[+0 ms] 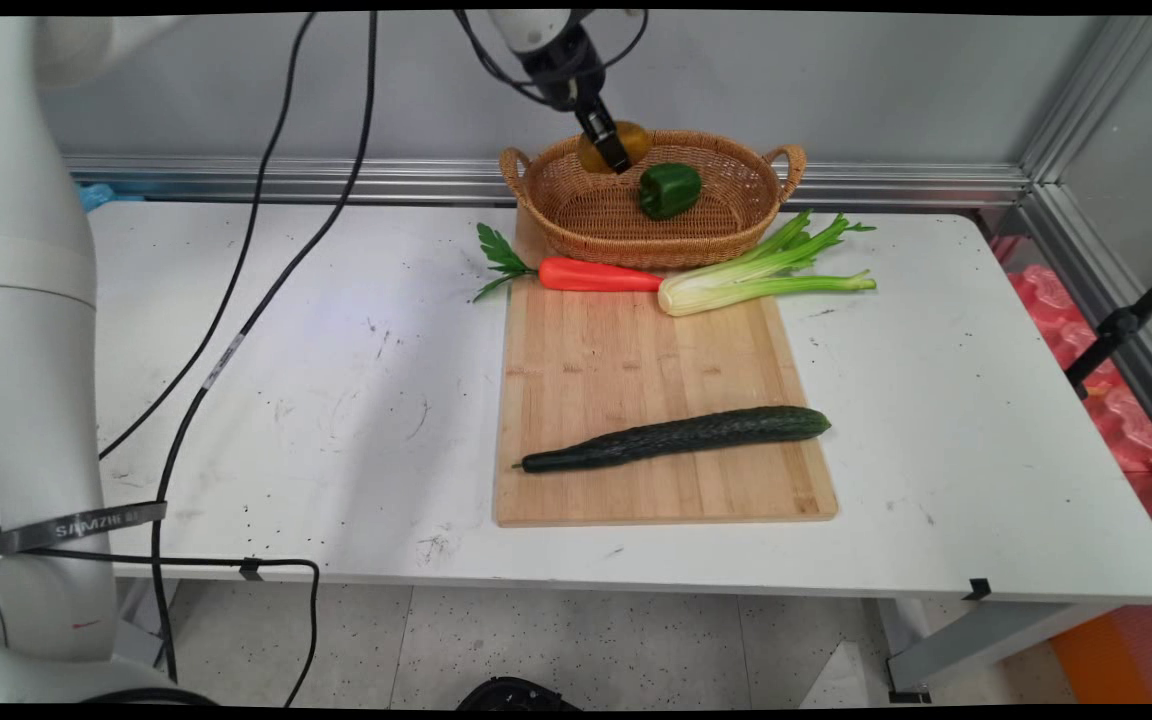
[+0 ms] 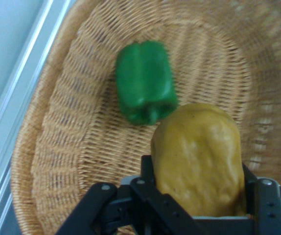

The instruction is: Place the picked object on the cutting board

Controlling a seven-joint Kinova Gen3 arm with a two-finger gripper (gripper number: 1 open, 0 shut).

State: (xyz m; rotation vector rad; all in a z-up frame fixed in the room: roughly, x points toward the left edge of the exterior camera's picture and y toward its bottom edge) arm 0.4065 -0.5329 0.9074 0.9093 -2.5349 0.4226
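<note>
Fingers of the black gripper are clamped on a yellowish-brown potato, held above the left rear part of the wicker basket, just left of the green bell pepper lying inside it. On the white table, a wooden cutting board carries, from left to right at its far end, an orange carrot and a celery stalk, with a dark cucumber lying nearer the front.
</note>
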